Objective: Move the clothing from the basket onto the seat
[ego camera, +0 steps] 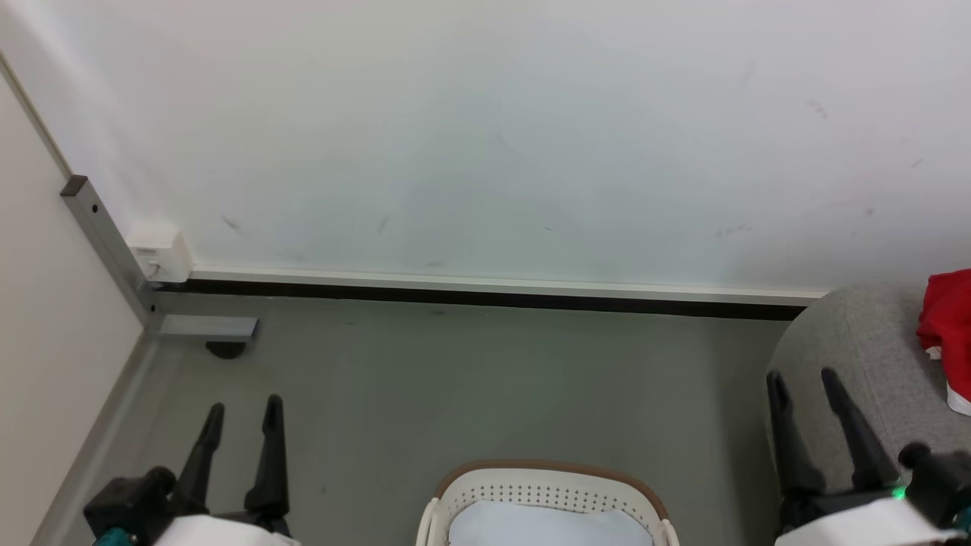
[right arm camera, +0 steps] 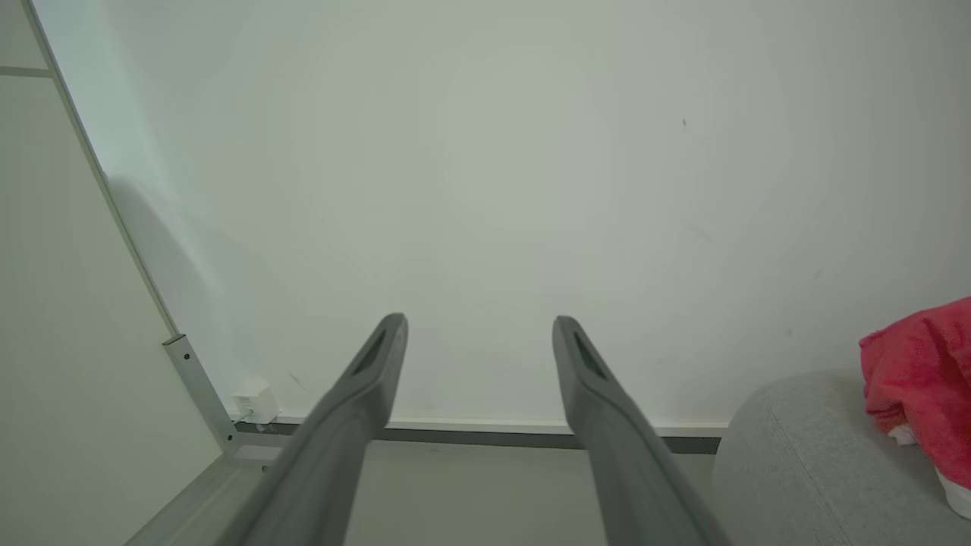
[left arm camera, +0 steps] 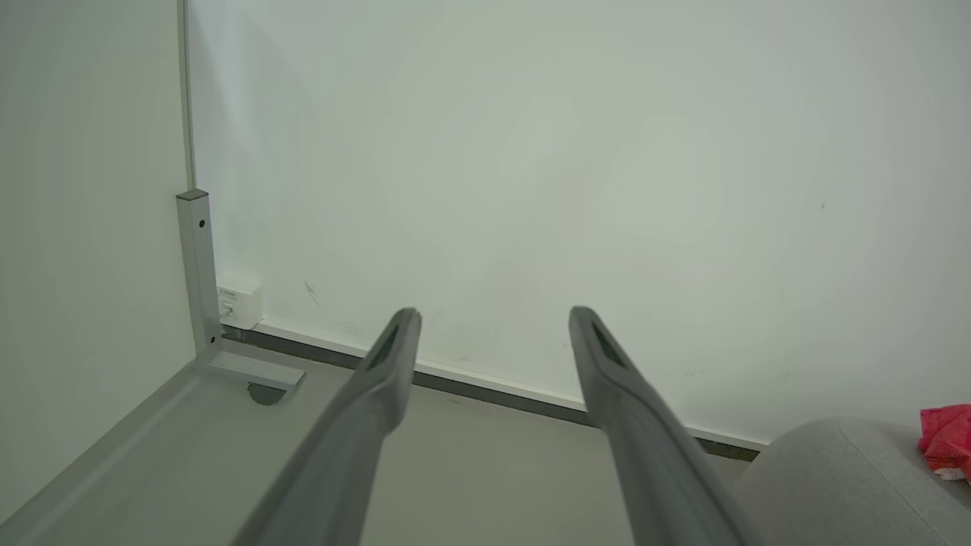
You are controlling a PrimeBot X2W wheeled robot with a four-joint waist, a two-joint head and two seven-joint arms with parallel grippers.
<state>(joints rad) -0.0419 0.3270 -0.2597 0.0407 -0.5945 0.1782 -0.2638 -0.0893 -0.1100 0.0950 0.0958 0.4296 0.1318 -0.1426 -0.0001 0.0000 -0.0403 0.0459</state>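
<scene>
Red clothing: bunched on the grey seat at the far right of the head view, a white hem showing at its lower side; well apart from the basket.
Basket: on the floor at bottom centre, between the two arms; the part of its inside in view holds a flat pale pad (its near half is cut off by the frame edge).
Left gripper: fingers spread, nothing between them, hovering over the floor left of the basket.
Right gripper: fingers parted and empty, in front of the seat's rounded end, near the clothing but not touching it.
Done: as things lie, the transfer looks complete, with the garment on the seat and both grippers free.
Left: little, I judge; at most a check of the basket's hidden part, and of how securely the garment sits (the frame crops it, so I cannot tell).
</scene>
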